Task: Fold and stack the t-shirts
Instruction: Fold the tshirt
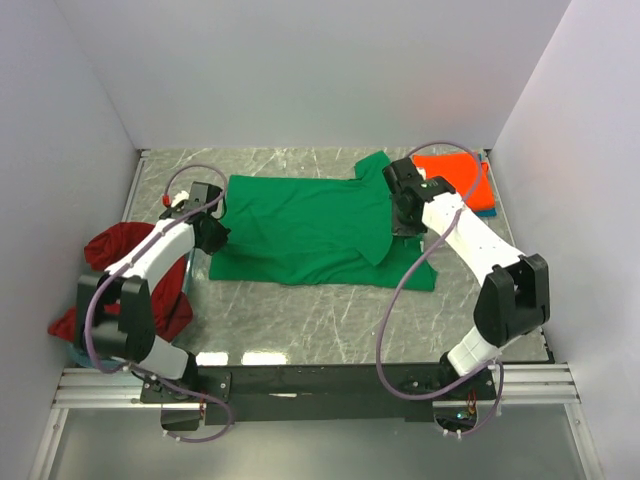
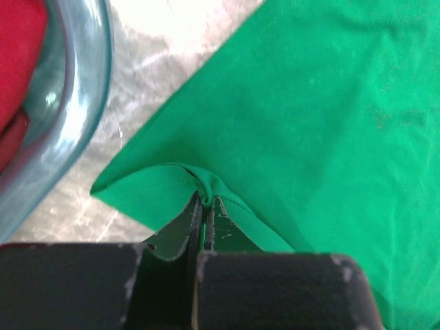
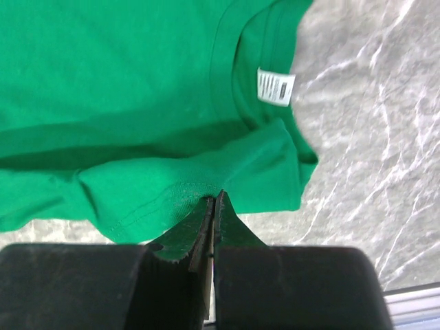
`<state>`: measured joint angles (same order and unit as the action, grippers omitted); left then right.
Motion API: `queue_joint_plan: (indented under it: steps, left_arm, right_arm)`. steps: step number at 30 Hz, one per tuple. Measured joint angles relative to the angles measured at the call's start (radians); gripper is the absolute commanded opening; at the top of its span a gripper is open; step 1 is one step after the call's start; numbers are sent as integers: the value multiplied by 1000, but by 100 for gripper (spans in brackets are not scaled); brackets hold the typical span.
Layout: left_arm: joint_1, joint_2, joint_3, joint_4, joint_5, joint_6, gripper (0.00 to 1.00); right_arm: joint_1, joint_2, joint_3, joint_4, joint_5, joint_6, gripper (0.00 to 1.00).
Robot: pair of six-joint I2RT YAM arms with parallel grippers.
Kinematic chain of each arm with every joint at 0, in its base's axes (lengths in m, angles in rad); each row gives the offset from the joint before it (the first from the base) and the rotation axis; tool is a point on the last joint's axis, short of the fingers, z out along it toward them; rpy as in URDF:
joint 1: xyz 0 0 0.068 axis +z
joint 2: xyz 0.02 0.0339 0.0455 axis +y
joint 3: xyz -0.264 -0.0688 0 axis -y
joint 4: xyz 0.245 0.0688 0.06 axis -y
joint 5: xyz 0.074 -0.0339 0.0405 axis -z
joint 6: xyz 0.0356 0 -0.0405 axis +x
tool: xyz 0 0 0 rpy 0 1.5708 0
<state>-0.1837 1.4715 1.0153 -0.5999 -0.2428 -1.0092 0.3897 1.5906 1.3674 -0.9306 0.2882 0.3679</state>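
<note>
Two closed claws hold one bright green t-shirt (image 1: pixel 300 225), which lies spread across the middle of the marble-patterned table (image 1: pixel 300 325) with its collar to the right. The left gripper (image 1: pixel 213 233) has its jaws nipped tight on a corner of cloth at the shirt's left end; in the left wrist view that corner (image 2: pixel 172 182) puckers up into the pinch at the left gripper (image 2: pixel 206 201), lifted a little off the table. The right gripper (image 1: pixel 405 215) is likewise clamped, its jaws squeezed on a stitched edge close beside the collar, where the white neck label (image 3: pixel 276 86) shows. Whether that edge is a sleeve hem or a shoulder fold cannot be told.

Holding opposite ends at once is probably meant to keep the cloth taut, so that a fold can be carried over evenly rather than dragged crooked. On the right, part of the shirt already lies doubled over the body, which suggests the folding is under way but not finished.

At the far right an orange-red t-shirt (image 1: pixel 452 180) lies folded flat on a teal-blue one (image 1: pixel 487 211), likely the stack that the green one will join. At the left a dark red t-shirt (image 1: pixel 120 245) is heaped, unfolded, over a clear bluish bin (image 2: pixel 82 103), apparently waiting its turn. The task looks roughly midway.
</note>
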Motion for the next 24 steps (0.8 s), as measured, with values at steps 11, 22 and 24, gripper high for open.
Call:
queue_joint_plan:
  steps: [11,22,24]
  left_arm:
    - [30,172,108,43,-5,39,5]
    - [32,353,274,83,-29,97,99]
    - [33,345,280,85,-31,98,100]
  right_arm:
    - [-59,114,50,27,-23,-40,0]
    - [-114,457,388,12,21,-57,46]
    - [-120,501,451,4,32,-55,52]
